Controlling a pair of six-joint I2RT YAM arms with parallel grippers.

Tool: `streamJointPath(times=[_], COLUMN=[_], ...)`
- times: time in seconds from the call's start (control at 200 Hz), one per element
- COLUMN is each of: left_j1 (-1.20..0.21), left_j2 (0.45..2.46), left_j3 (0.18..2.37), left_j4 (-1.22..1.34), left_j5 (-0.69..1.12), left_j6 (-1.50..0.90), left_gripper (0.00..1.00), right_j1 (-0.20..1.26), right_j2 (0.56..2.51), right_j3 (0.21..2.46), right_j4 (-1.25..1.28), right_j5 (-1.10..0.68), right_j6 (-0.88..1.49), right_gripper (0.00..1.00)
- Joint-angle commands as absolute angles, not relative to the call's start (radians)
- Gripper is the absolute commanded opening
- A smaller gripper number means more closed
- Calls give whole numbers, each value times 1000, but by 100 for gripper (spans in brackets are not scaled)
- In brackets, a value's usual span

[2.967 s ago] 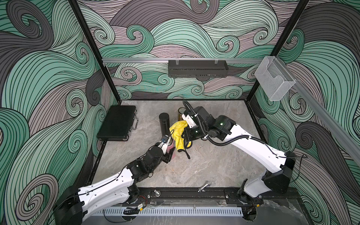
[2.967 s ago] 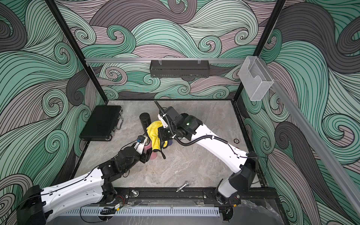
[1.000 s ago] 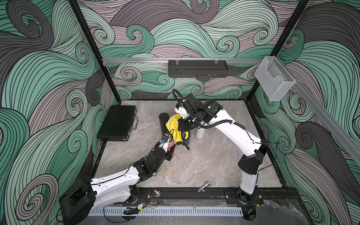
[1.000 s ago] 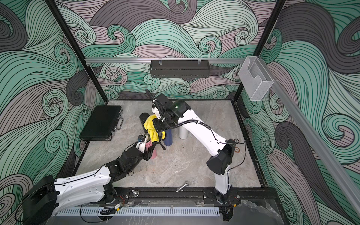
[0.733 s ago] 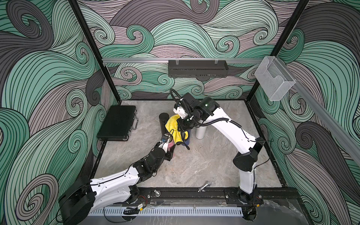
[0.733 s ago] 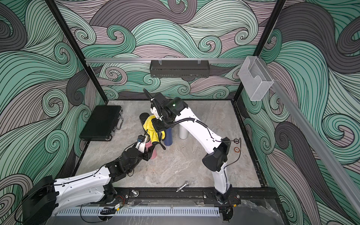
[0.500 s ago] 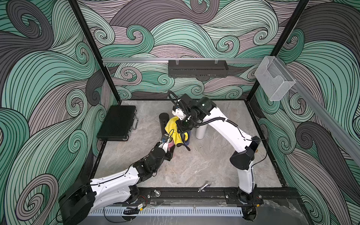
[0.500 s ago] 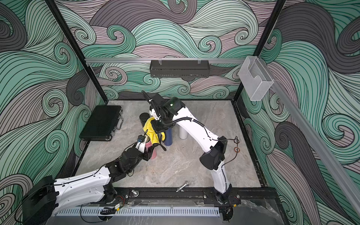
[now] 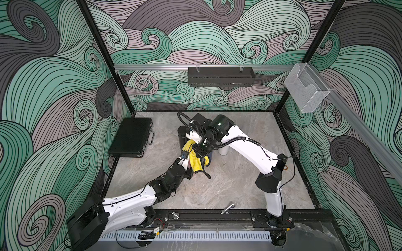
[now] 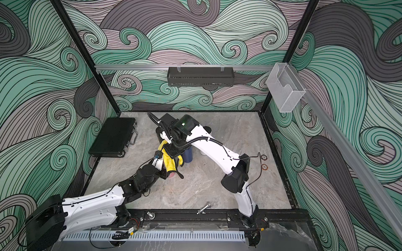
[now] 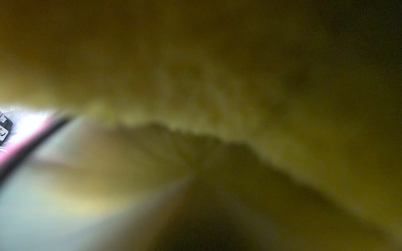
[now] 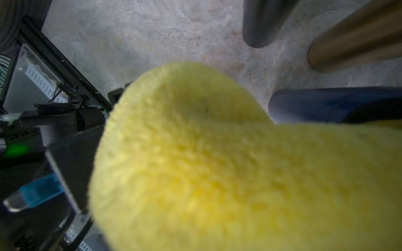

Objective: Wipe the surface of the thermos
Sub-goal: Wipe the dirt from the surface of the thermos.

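Thermos (image 10: 171, 175) shows only as a patch of pink on the near side of the blue bottle (image 10: 188, 156), toward the left arm. Most of it is under a yellow cloth (image 10: 168, 164), so I cannot tell whether it stands upright or leans. The left gripper (image 10: 161, 162) reaches in from nearer than the blue bottle. Its jaws are closed fairly wide on the thermos, and the cloth is draped over their tips. The left wrist view is almost all blurred cloth (image 11: 217, 76). A thin black strip (image 9: 205, 173) hangs from the cloth's edge above the table top (image 9: 217, 191), also nearer than the blue bottle.

Above the thermos, just left of the blue bottle, the right gripper (image 9: 200, 151) points downward. Its jaws are pinched tight on the top of the cloth, which hangs from it over the thermos and the left gripper. In the right wrist view the cloth (image 12: 217, 173) fills most of the picture, and the blue bottle (image 12: 326, 104) sits just past its edge.

A white bottle (image 9: 223, 151) stands just right of the blue bottle. Farther back than the blue bottle are a black bottle (image 9: 181, 134) and, in the right wrist view, a gold bottle (image 12: 359, 37). A black case (image 9: 130, 137) lies well to the left of the blue bottle.
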State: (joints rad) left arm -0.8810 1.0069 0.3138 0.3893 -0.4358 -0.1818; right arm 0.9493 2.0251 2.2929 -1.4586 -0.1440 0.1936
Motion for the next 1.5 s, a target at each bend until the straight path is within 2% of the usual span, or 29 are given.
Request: streamJointPath(times=[0.0,0.16,0.285,0.695,0.936,1.236,1.496], left_j1=[-885,-885,-884,-884,-882,-882,-882], left_j2=[1028,1001,986,966,922,930,941], left_j3=[334,311,307,311,304,292,291], left_j4=[364,357,350,319,283,297,308], left_j5=[-392,-385,-385,-395,-405,-372,-365], left_j6=[-173,-192,-193,-190,-195,-200,-200], left_gripper=[0,0,0,0,0,0,0], right_j1=[937,914,915,987,1032,931,912], right_j2=[2028,2084,2107,1851,1727,1752,1922], right_j3=[2346,2520,2511,1913,1750,1923,2121], right_j4=[-1510,-1481,-1438,-1139,-1090,-1071,-1078], right_j5=[-68,-43,-98,-200,-193,-83,-156], right_j6=[173,194,219,322,362,352,327], right_gripper=[0,0,0,0,0,0,0])
